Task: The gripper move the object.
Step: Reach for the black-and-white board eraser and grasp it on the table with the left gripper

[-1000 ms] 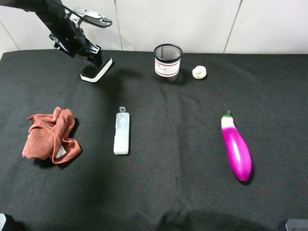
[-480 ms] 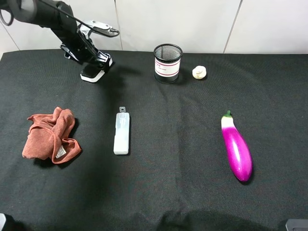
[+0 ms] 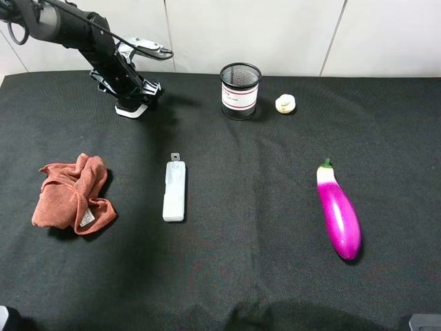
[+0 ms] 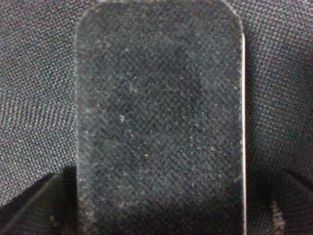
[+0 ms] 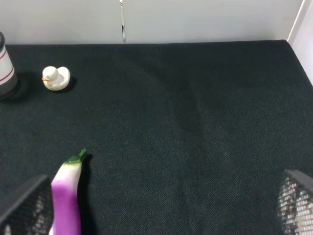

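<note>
Well, from where I stand the left pincer [image 3: 138, 91] sits right down over the object [image 3: 129, 109], at the far left of the black counter [image 3: 248, 276], close to the back wall. The left wrist camera sees almost nothing but the block's black felt top, lying flat, with a dark finger [image 4: 34, 205] low on either side. The fingers straddle the block across its narrow width, but I cannot tell whether they are clamped on it or only standing beside it. Its white base looks to be resting on the cloth-covered counter, not in the air.

So I'd judge the move to be at one of its two ends, either a grip being taken or a block being put down. The task names no goal, so I can't say which. If the carry is yet to come, a lift and a swing across open counter are what is left.

Nearest the block, along the back, stands a mesh pen cup [image 3: 240, 89], the one thing a sideways sweep could knock. Toward the front lies a slim white bar [image 3: 174, 192], and left of that a crumpled rust-red cloth [image 3: 72, 194]; both are well apart from the block. Farther off sits a small white duck [image 3: 285, 104] just beyond the cup, then a purple eggplant [image 3: 339, 214] at the right. The right pincer [image 5: 161, 196] idles there with its fingers spread wide, holding nothing.
</note>
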